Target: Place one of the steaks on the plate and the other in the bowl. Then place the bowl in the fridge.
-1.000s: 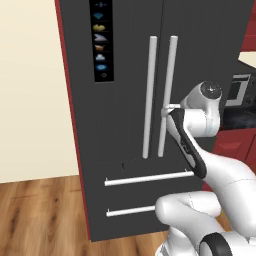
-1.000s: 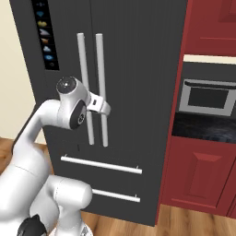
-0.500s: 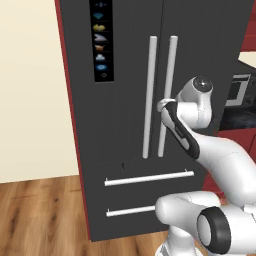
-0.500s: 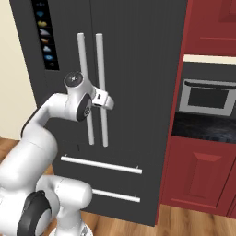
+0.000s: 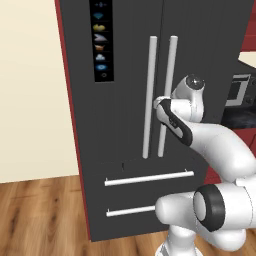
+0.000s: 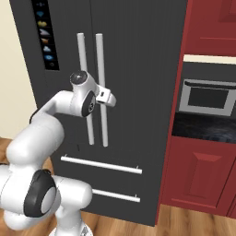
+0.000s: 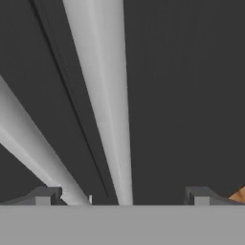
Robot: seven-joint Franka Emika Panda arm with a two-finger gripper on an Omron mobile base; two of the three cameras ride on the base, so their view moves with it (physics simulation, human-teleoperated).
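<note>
The fridge (image 5: 125, 130) (image 6: 138, 69) stands shut right before me, dark grey with two long vertical silver bar handles. My gripper (image 5: 159, 103) (image 6: 110, 99) is open at mid-height of the right door's handle (image 5: 169, 75) (image 6: 100, 64). In the hand view that handle (image 7: 103, 95) runs up between the two fingertips of my gripper (image 7: 122, 196), and neither touches it. The left door's handle (image 7: 28, 153) crosses the lower left. The steaks, the plate and the bowl are out of view.
Two drawer bars (image 5: 149, 178) (image 6: 101, 165) lie below the doors. Red cabinets with a built-in oven (image 6: 207, 94) stand close on the fridge's right. A cream wall (image 5: 30, 100) and wood floor (image 5: 40, 215) are to the left.
The hand has shifted a little left and in toward the fridge handles while the elbow swung round. The jaws stayed open.
</note>
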